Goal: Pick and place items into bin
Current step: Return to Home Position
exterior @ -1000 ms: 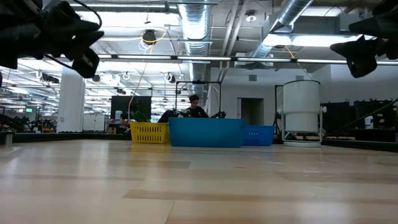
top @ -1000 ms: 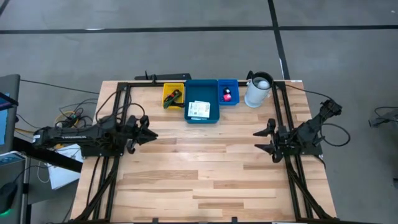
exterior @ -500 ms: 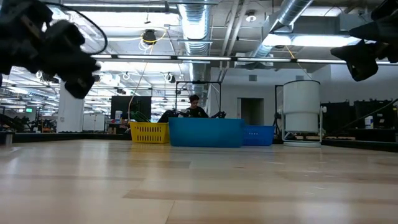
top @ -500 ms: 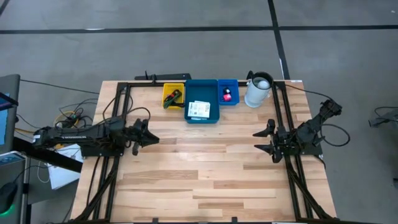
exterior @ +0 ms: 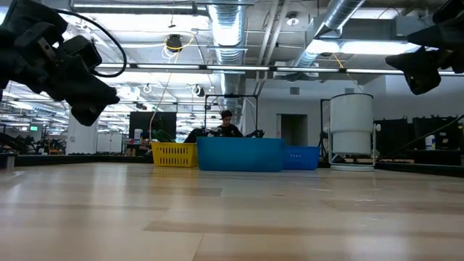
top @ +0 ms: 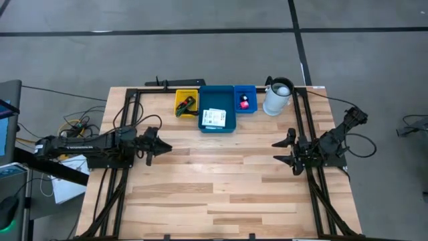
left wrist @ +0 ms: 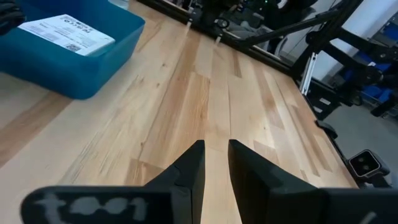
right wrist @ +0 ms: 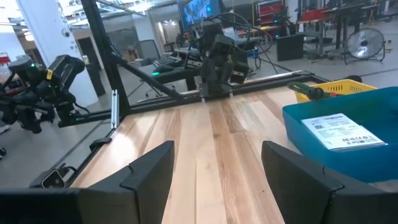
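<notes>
1. The low view showed the bins on the bench [top: 221, 194] only from outside; the high view showed inside them.
2. The left hand [top: 163, 146] hovered left, fingers almost together; the right hand [top: 284, 151] hovered right, fingers wide apart.
3. White cards [top: 214, 118] lay in the blue bin [top: 231, 107]; cables [top: 186, 104] in the yellow bin [top: 187, 93].

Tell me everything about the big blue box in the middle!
The large blue bin is an open-topped rectangular tub, plastic by its look, with plain solid walls. It sits flat and upright near the table's far edge, between a yellow bin and a small blue bin. White printed cards lie flat inside it.
</notes>
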Available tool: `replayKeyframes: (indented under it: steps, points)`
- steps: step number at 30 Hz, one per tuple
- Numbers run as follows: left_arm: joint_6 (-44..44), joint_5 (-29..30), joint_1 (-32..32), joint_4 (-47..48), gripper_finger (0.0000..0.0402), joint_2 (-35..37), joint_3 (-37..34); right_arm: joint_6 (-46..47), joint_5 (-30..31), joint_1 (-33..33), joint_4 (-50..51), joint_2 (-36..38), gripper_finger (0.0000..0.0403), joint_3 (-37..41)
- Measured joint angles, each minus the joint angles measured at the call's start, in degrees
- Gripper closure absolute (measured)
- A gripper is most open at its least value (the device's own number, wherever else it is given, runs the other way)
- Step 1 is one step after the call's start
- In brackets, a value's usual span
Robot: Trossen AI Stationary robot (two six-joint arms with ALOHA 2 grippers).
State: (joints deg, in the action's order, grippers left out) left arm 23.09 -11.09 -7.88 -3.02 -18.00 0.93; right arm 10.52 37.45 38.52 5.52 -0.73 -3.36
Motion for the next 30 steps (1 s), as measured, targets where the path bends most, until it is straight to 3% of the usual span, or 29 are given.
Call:
replayKeyframes:
  steps: [14, 25, 30]
  points:
    - [0.02, 0.07, 0.13, 0.16, 0.0343, 0.43, 0.07, 0.0, 0.0, 0.0, 0.02, 0.0, 0.0168, 0.0]
    - [0.02, 3.96, 0.11, 0.15, 0.0343, 17.25, -0.2, 0.02, 0.01, 0.0, 0.02, 0.0, 0.0168, 0.0]
    - [0.03, 3.96, 0.11, -0.61, 0.0343, 17.42, -0.12, 0.02, 0.02, 0.0, 0.02, 0.0, 0.0168, 0.0]
